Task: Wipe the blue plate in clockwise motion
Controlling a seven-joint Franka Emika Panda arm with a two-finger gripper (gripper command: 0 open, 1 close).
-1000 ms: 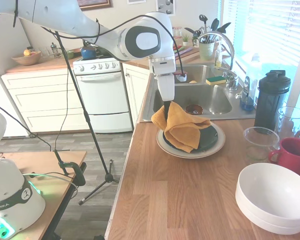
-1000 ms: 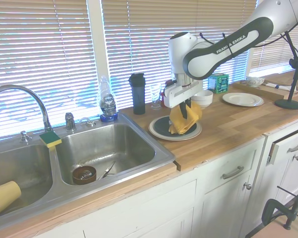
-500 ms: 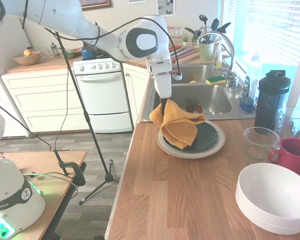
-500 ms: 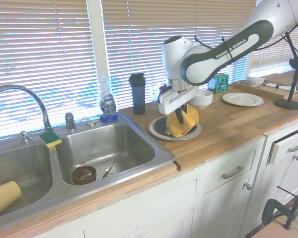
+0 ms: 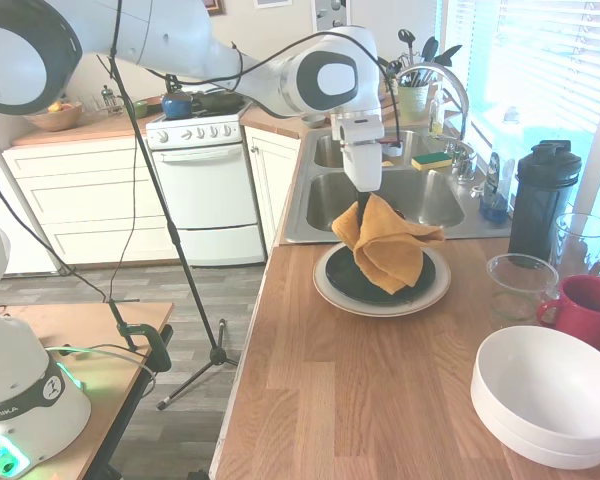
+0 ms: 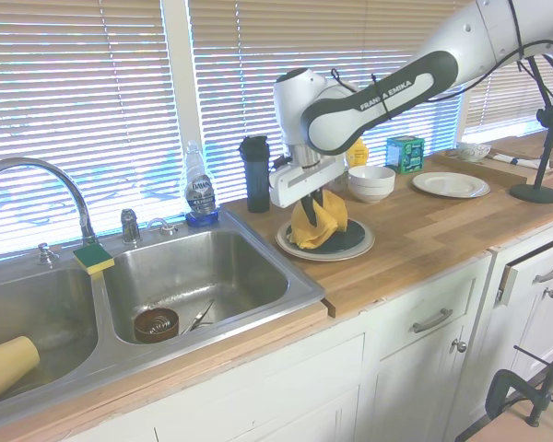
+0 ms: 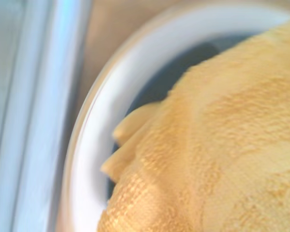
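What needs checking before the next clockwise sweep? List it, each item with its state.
1. gripper shut on the yellow cloth: ok.
2. Cloth draped over the blue plate: ok.
3. Cloth actually pressing on the plate surface: cannot tell.
4. Blue plate centred on the cream plate: ok.
5. Cream plate clear of the sink edge: ok, but close.
6. Clear glass bowl outside the sweep path: ok.

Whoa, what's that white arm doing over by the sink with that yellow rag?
The white robot arm's claw is pinching a crumpled mustard-yellow cloth and pressing it onto a round dark blue plate, wiping it. That plate sits on a larger cream plate on the wooden countertop, right beside the steel sink.
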